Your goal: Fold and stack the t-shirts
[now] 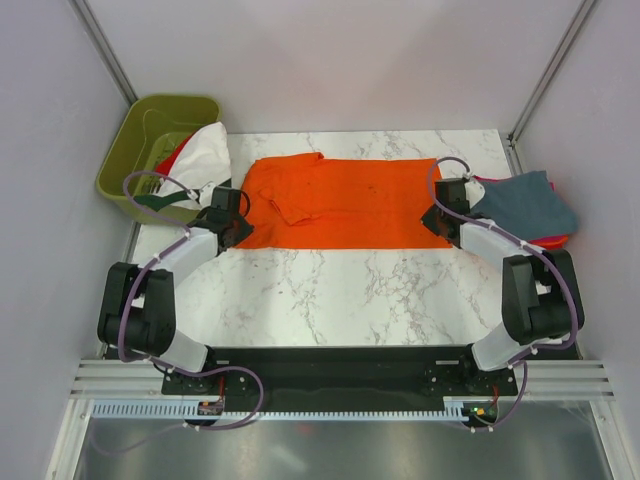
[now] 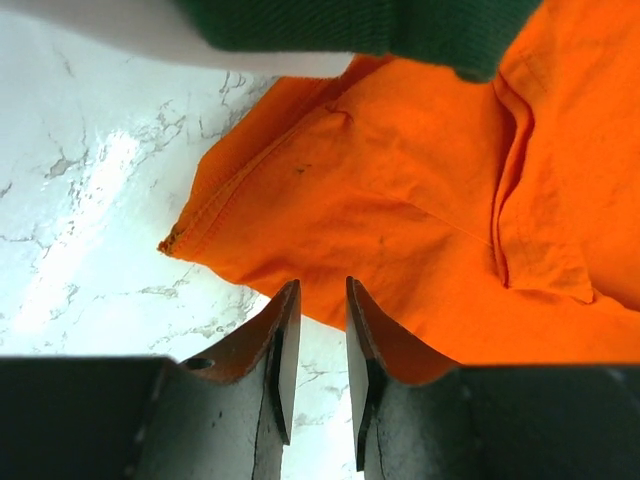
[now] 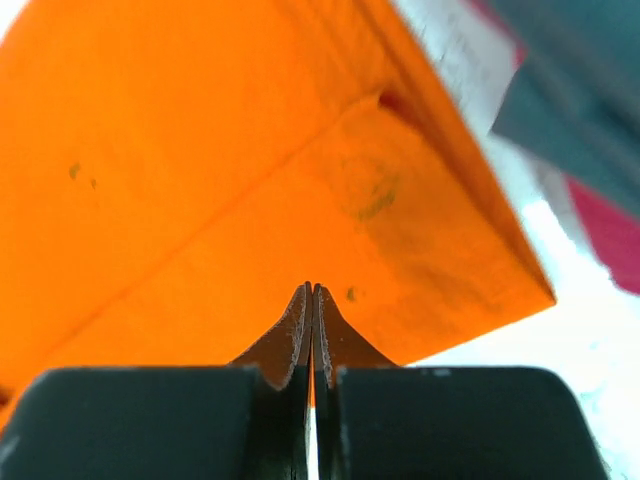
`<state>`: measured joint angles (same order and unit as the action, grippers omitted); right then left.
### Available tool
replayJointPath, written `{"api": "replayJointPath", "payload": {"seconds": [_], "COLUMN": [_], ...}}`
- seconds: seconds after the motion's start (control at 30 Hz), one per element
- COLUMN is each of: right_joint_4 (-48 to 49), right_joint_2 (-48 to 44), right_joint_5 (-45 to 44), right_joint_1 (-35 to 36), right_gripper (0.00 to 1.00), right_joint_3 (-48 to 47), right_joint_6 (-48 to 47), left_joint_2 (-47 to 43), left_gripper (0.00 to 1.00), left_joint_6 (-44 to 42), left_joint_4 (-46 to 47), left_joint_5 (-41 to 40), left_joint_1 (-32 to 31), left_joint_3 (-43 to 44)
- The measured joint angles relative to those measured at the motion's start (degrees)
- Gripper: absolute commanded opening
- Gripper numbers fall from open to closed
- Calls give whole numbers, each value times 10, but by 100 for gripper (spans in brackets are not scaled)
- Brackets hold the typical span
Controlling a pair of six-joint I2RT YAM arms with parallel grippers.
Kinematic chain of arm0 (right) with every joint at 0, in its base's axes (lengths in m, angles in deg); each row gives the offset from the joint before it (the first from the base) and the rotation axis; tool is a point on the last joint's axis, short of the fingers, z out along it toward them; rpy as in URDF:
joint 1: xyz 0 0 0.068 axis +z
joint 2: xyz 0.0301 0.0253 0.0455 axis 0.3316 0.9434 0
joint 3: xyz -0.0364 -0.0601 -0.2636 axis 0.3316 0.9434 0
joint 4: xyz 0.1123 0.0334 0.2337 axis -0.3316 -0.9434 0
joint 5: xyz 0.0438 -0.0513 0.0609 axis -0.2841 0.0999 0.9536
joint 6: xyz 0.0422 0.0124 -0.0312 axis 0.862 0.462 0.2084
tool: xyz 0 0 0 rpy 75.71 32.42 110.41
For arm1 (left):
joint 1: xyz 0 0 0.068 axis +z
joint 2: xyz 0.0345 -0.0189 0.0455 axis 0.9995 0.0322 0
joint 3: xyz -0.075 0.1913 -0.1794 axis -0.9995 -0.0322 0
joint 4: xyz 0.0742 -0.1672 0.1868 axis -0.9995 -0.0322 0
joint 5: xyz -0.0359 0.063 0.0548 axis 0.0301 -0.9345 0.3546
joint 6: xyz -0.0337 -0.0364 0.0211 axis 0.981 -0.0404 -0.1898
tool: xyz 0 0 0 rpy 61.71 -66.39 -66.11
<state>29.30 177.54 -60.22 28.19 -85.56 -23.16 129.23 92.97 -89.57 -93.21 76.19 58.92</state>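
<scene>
The orange t-shirt (image 1: 345, 205) is laid half-folded on the desk (image 1: 330, 290), flanked by the slightly parted, empty left pincer (image 2: 322, 285) and the closed right pincer (image 3: 312, 290); a blue-grey t-shirt (image 1: 525, 205) is already stacked at right, while others are judged left in the bin (image 1: 130, 150).

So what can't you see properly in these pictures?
Top view: the pile under the blue-grey t-shirt, which covers all but red edges.
Top view: the green bin's inside, draped over by the white t-shirt.
Left wrist view: the white t-shirt, cut off by the top edge.
Right wrist view: the pile beside the orange t-shirt, blurred.
</scene>
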Motion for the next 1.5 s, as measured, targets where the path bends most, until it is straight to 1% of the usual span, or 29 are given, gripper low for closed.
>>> {"api": "replayJointPath", "payload": {"seconds": [0.17, 0.27, 0.4, 0.5, 0.53, 0.6, 0.77, 0.8, 0.87, 0.9, 0.97, 1.0, 1.17, 1.23, 1.27, 1.3, 1.4, 1.5], "right_joint_4": [-1, -7, -10, -14, -13, -13, -29, -33, -43, -44, -43, -40, -17, -1, 9, 15, 46, 82], "right_joint_2": [1, 7, 18, 18, 16, 14, -26, -41, -75, -90, -125, -144, -199, -203, -203, -204, -214, -231], "right_joint_5": [15, 13, 8, 2, 0, -7, -22, -24, -26, -26, -26, -25, -21, -10, -5, 2, 9, 9], "right_joint_1": [17, 15, -1, -16, -19, -21, -22, -22, -23, -23, -23, -23, -23, -24, -25, -26, -26, -27], "right_gripper": [0, 0, 0, 0, 0, 0, 0, 1, 8, 14, 17, 22, 22, 24, 26, 33, 36, 39], "right_joint_3": [25, 30, 45, 68, 70, 71, 101, 110, 126, 132, 144, 151, 189, 207, 218, 229, 266, 300], "right_joint_6": [-7, -8, -5, 3, 3, 5, 5, 5, 5, 4, 2, 2, 4, 12, 18, 25, 50, 77], "left_joint_2": [0, 0, 3, 16, 24, 42, 30, 22, 2, -8, -33, -46, -134, -154, -161, -163, -163, -163], "left_gripper": [40, 41, 41, 39, 35, 35, 35, 35, 39, 40, 42, 42, 50, 50, 50, 50, 50, 50], "left_joint_6": [0, 0, 0, 0, 0, -1, 0, 0, 0, 1, 2, 2, 7, 14, 18, 22, 37, 59], "left_joint_4": [-8, -10, -15, -14, -14, -14, -2, -1, -3, -4, -2, 0, 62, 82, 90, 97, 116, 155], "left_joint_5": [-4, -14, -17, -15, -13, -10, -11, -10, -11, -10, -9, -8, 37, 50, 54, 59, 66, 75], "left_joint_1": [0, 0, 10, 35, 46, 67, 73, 73, 74, 75, 75, 75, 77, 77, 77, 77, 77, 77], "left_joint_3": [-9, -14, -22, -25, -25, -28, -52, -59, -75, -82, -98, -107, -186, -213, -224, -231, -244, -265]}}
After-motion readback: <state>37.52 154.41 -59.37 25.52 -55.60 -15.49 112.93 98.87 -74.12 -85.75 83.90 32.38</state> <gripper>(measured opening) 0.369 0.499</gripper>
